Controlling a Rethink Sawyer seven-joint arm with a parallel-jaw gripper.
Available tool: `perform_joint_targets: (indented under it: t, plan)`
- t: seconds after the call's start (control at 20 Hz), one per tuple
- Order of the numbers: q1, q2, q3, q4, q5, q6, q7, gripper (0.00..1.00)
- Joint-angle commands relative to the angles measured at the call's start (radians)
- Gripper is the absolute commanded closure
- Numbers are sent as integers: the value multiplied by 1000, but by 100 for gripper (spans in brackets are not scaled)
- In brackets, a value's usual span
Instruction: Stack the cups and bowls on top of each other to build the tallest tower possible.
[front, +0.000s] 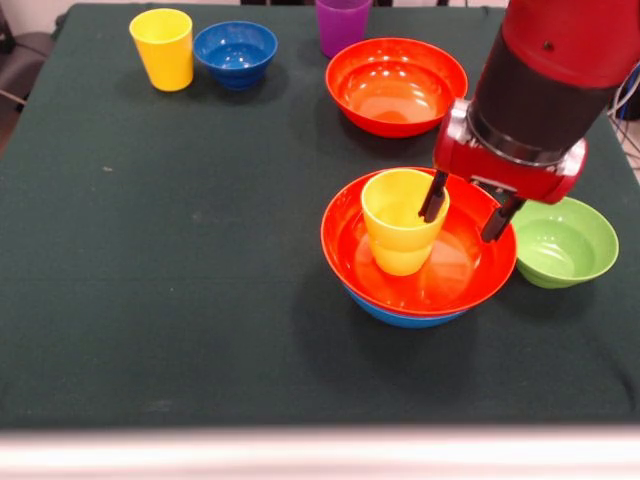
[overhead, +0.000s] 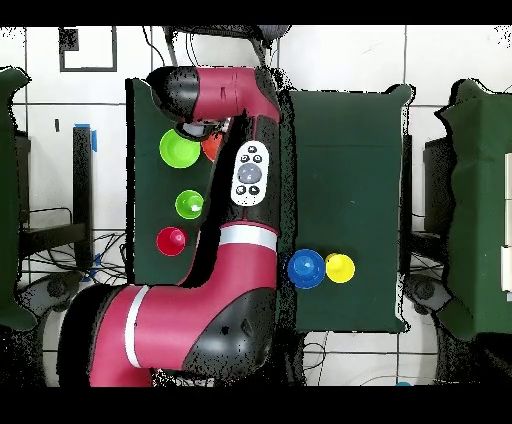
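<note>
The tower stands right of centre in the front view: an orange-red bowl (front: 450, 270) nested in the large light-blue bowl (front: 400, 312), with the yellow-orange cup (front: 400, 225) upright inside it. My gripper (front: 467, 208) is open just right of the cup. One finger (front: 434, 197) is at the cup's right rim, the other over the bowl's right side. The red cup (overhead: 171, 240) and a lime green cup (overhead: 189, 204) show only in the overhead view. My arm hides the tower there, apart from a sliver of orange-red (overhead: 210, 145).
A second orange-red bowl (front: 396, 85) sits behind the tower and a lime green bowl (front: 563, 240) right beside it. At the far side stand a yellow cup (front: 160, 48), a small dark blue bowl (front: 235, 52) and a purple cup (front: 342, 22). The dark green table (front: 150, 300) stretches to the left.
</note>
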Motion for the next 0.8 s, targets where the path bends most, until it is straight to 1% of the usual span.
perform_joint_targets:
  t: [0.05,0.35,0.8]
  plan:
    - [22,-63,30,116,-8,103,72,0]
    - [32,-109,23,175,-1,114,85,0]
    - [72,-208,-1,342,53,100,180,0]
